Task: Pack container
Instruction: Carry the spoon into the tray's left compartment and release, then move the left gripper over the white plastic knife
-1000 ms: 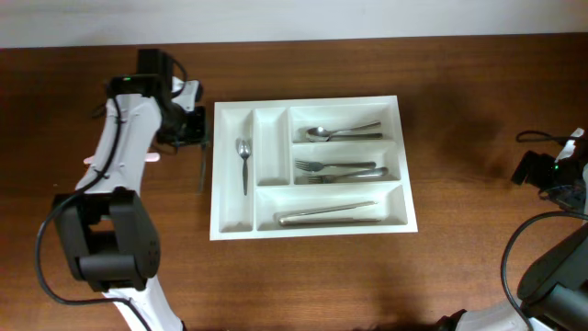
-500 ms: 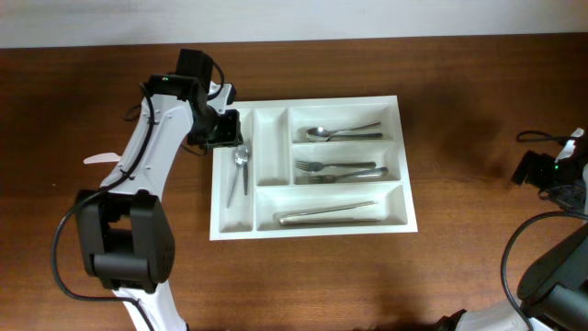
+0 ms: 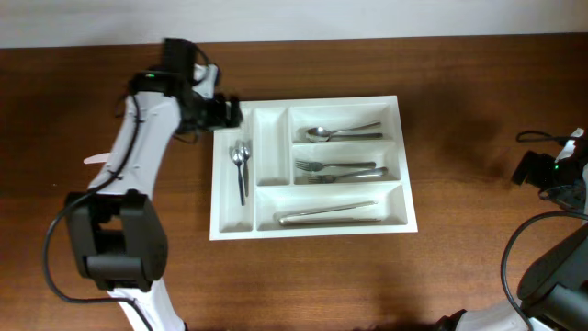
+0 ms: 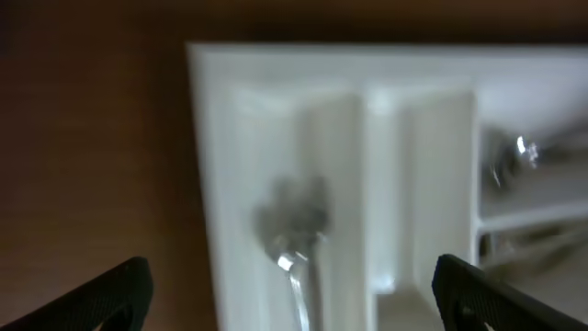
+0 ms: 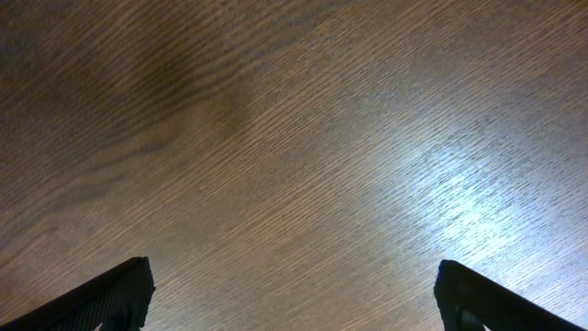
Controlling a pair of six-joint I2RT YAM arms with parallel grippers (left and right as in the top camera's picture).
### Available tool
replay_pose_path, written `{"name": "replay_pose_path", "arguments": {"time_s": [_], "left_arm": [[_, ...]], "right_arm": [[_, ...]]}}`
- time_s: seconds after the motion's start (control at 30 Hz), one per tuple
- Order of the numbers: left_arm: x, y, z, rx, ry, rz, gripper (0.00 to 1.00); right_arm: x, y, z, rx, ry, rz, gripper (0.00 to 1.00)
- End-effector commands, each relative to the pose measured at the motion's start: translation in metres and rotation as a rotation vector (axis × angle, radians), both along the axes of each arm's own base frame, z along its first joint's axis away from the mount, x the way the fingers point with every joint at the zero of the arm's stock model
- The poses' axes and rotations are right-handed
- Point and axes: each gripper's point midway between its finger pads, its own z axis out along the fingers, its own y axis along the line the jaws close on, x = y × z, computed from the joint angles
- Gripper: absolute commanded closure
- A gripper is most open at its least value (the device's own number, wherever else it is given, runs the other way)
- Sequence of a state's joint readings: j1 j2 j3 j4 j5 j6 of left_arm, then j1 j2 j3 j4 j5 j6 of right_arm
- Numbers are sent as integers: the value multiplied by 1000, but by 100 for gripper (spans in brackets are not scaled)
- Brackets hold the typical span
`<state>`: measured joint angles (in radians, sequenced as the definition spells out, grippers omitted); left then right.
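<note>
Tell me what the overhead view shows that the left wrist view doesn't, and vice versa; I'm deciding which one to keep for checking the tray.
Only overhead: the whole container, with forks in the middle wide compartment, a long utensil in the lower one, and the right arm far off to the side. Only left wrist: the left pincer standing wide open, holding nothing. Both: the spoons in the leftmost narrow compartment, blurred in the wrist view, and the empty narrow compartment beside it.
</note>
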<state>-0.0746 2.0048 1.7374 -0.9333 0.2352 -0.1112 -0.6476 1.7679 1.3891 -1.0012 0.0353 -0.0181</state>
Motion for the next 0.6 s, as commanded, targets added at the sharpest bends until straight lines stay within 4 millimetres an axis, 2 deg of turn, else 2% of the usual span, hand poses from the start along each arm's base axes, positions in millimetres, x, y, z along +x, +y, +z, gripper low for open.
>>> {"name": "replay_pose_path", "arguments": {"time_s": [0.0,0.1,0.17,0.2,0.27,0.3,0.37,0.47,0.57], "left_arm": [[15,42,8,-54,-22,140,1],[10,56,7,-85,5,168,1],[10,81,3,-28,17,280,1],[6,103,-1,13,52,452,1],[-18,147,-8,60,145,906,2],[-27,157,-10,43,175,1055,0],[-29,166,-12,-50,205,1237,1],[-26,174,-11,-106,204,1299,1],[-26,192,-14,-40,164,1304,1]], "right_arm": [[1,0,6,-6,-18,-8,1],[1,0,6,-6,-18,-8,1],[1,0,6,-5,-18,-8,1],[1,0,6,-5,-18,-8,1],[1,0,6,-5,-18,-8,1],[1,0,6,-6,-18,-8,1],[1,0,6,-6,-18,-8,1],[1,0,6,-5,-18,-8,1],[1,0,6,-6,-18,-8,1]]}}
